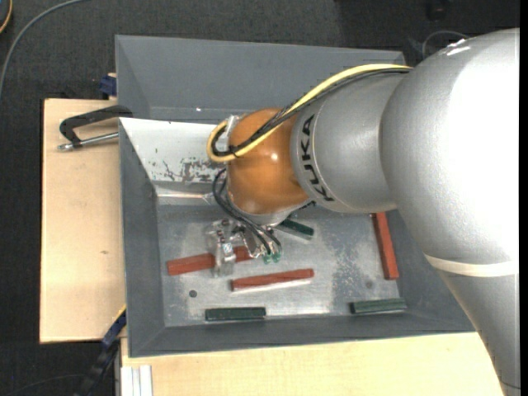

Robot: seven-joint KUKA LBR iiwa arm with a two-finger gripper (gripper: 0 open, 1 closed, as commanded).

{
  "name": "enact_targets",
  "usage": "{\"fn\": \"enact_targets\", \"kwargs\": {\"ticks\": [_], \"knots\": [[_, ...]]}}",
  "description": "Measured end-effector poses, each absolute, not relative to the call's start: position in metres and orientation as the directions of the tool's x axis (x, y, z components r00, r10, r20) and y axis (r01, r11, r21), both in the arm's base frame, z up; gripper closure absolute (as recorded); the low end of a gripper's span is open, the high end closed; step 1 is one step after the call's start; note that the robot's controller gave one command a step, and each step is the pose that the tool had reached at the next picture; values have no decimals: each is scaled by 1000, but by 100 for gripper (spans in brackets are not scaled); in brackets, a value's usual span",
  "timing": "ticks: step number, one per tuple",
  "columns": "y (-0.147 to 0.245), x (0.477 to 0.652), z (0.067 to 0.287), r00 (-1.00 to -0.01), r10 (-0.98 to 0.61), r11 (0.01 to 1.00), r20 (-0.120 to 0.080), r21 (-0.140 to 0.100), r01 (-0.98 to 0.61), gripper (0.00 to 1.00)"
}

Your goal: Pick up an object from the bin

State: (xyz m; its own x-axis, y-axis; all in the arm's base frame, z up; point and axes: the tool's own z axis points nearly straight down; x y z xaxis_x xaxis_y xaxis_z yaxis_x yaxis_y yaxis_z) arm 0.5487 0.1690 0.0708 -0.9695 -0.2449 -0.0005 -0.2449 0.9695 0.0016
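Looming nearest, the grey arm [429, 155] reaches into the bin [140, 221]; its gripper [233, 252] sits over the right end of a red stick [190, 265], spread or closed I cannot tell. Caught so off-centre, the stick may swing and slip out.
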Motion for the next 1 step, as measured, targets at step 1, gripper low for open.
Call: {"fn": "enact_targets", "kwargs": {"ticks": [1], "knots": [[170, 580, 344, -856, -517, 856, -17, -4, -517, 100]]}}
